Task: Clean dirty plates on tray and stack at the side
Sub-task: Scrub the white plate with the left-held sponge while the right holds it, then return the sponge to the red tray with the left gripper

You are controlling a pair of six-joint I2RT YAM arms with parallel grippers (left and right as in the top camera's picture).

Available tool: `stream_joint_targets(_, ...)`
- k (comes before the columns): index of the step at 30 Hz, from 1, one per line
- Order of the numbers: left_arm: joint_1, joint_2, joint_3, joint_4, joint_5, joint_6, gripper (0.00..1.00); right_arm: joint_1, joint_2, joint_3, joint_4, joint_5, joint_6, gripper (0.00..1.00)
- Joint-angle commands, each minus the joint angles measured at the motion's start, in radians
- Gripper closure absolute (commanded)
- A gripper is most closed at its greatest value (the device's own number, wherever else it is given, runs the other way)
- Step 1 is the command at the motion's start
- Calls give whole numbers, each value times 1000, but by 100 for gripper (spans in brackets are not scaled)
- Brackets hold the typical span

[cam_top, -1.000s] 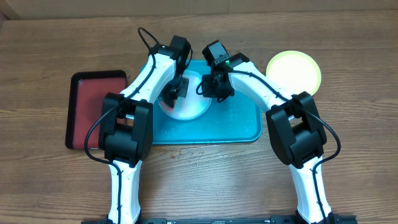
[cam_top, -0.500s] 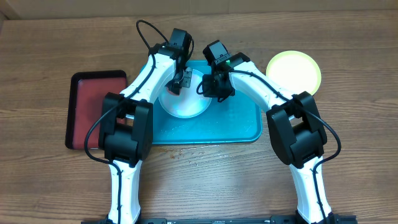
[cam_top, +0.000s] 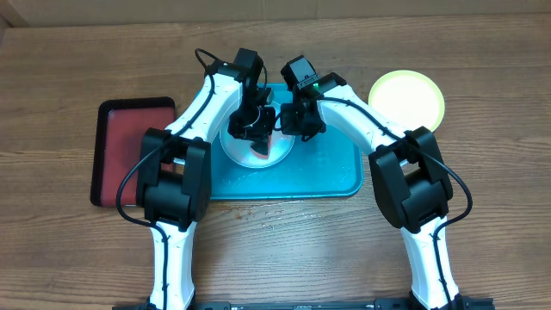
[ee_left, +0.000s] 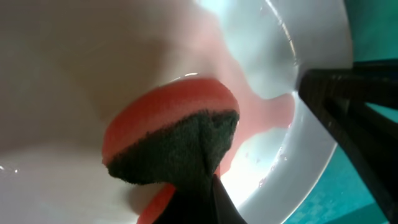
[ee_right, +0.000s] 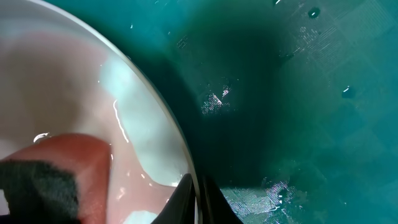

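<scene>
Counter [cam_top: 69, 69] wood carries the teal tray [cam_top: 327, 176] at mid-frame, a dark red tray [cam_top: 129, 155] at the left and a yellow-green plate [cam_top: 406, 99] at the upper right, apart from the teal tray. The white plate [cam_top: 241, 152] lies in the teal tray's upper left part, where it lay a second ago. What has changed is the left tool [cam_top: 258, 133]. It was at the plate's left edge, then swung to the upper rim, and is now over the middle. That reads as a circular scrub stroke. It is clamped narrow on a red sponge [ee_left: 168, 134], dark scouring face showing. The right tool [cam_top: 288, 120] has not moved and pinches the plate's right rim to steady it. The pink near that rim is only shadow and tinted light, so cleaning of this plate looks about done, but stacking is not yet due.
</scene>
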Motion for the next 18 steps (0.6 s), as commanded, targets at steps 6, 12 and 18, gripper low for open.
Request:
stream_joint_targets(6, 77, -3, 35, 5, -37, -13, 96, -2, 11, -9, -2, 35, -2, 95)
stream_joint_targets(12, 196, -3, 150, -82, -36, -104, 96, -2, 11, -9, -6, 35, -2, 95)
stream_joint_targets(18, 312, -3, 291, -211, -91, -104, 96, -2, 11, -9, -2, 35, -2, 95)
